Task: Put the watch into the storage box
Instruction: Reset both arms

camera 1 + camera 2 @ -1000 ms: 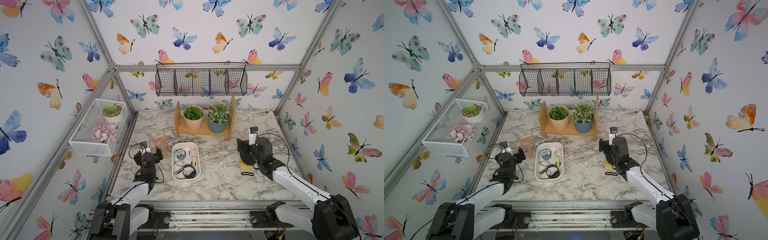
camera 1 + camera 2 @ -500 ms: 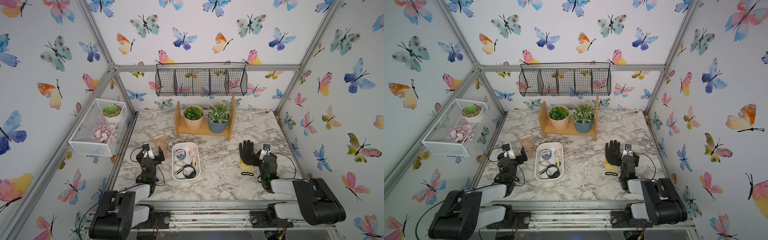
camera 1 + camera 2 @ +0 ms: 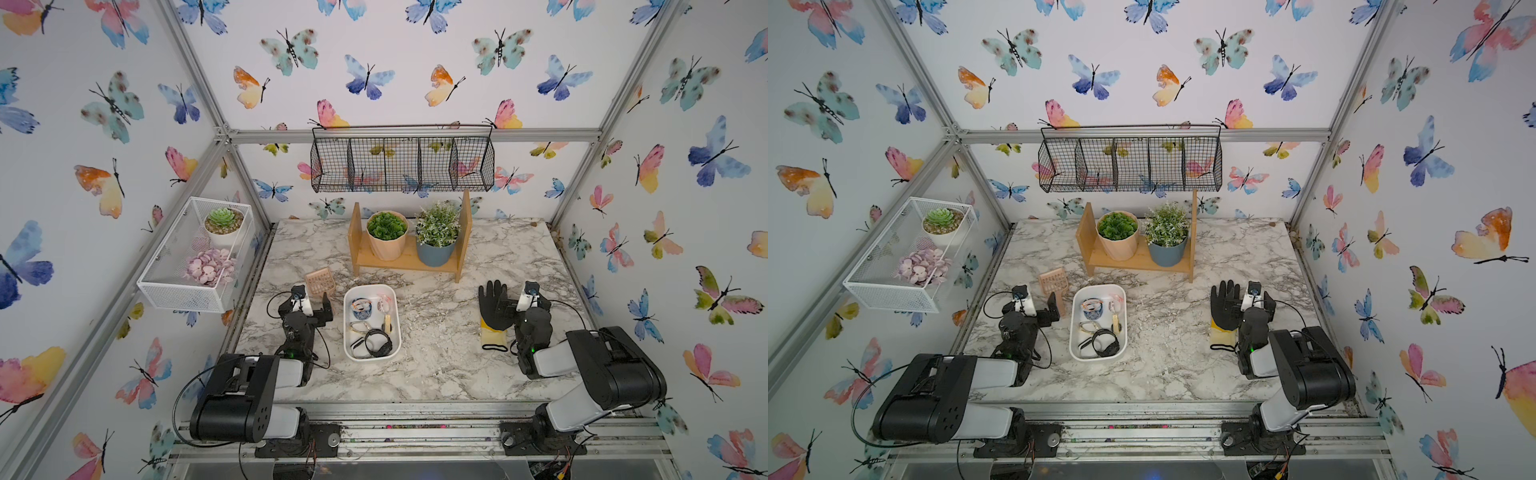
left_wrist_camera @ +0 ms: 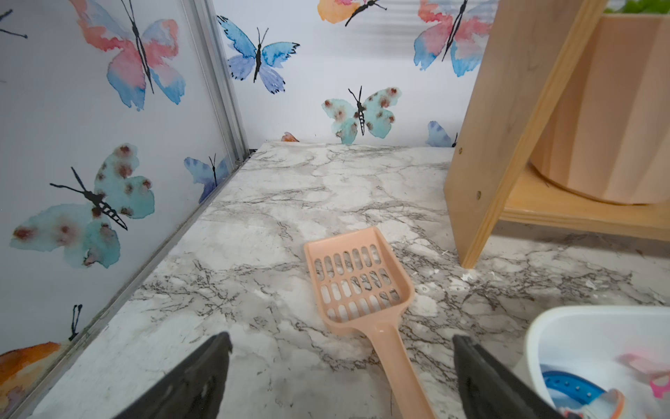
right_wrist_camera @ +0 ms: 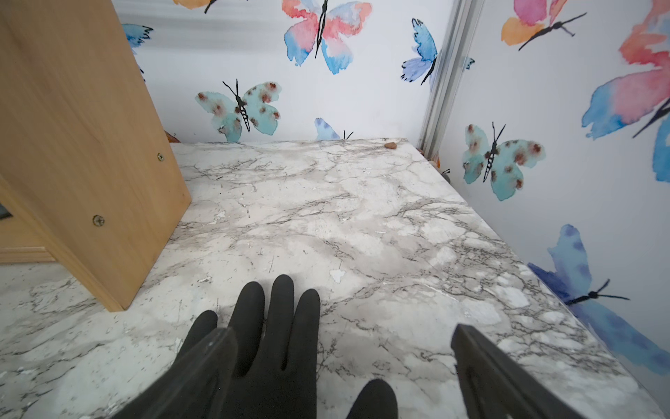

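Observation:
The black watch (image 3: 376,343) (image 3: 1105,343) lies inside the white storage box (image 3: 370,287) (image 3: 1099,286), at the end nearest the front, among several small trinkets. My left gripper (image 3: 309,309) (image 3: 1034,309) (image 4: 341,339) rests low to the left of the box, open and empty, with a peach scoop's handle running between its fingers. A corner of the box (image 4: 565,319) shows in the left wrist view. My right gripper (image 3: 524,305) (image 3: 1252,305) (image 5: 341,330) sits low at the right, open and empty, over a black glove (image 3: 492,307) (image 3: 1224,307) (image 5: 268,326).
The peach scoop (image 3: 320,282) (image 3: 1054,282) (image 4: 357,283) lies left of the box. A wooden shelf (image 3: 409,259) with two potted plants stands at the back. A black wire basket (image 3: 403,164) hangs on the back wall, a white mesh basket (image 3: 195,253) on the left wall.
Both arms have drawn back toward the front and folded down low. The right gripper stayed over the glove. The watch stayed in the box.

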`<state>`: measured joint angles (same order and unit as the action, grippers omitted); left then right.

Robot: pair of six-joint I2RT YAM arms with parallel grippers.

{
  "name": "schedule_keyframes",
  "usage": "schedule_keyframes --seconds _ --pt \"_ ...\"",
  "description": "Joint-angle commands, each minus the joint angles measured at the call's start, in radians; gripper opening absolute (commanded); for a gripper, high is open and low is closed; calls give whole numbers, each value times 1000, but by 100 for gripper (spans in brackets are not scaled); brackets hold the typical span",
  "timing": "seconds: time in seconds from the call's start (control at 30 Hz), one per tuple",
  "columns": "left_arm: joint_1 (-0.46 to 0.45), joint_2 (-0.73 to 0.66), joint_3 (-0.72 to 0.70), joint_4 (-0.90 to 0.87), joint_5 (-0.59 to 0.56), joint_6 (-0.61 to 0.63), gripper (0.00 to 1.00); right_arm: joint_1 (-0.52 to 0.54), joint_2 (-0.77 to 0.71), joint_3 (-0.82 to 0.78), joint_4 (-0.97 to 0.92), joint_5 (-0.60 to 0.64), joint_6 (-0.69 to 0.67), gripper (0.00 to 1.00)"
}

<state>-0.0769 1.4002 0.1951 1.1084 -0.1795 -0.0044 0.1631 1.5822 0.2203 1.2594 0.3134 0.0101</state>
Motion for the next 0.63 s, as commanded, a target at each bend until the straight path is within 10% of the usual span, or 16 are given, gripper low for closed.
schedule_keyframes --seconds 0.0,0.6 --pt "10 5 7 -22 46 -6 99 -4 -4 9 -7 -13 -4 99" --pt "15 6 13 -28 57 -7 98 -4 -5 7 -5 -13 -4 99"
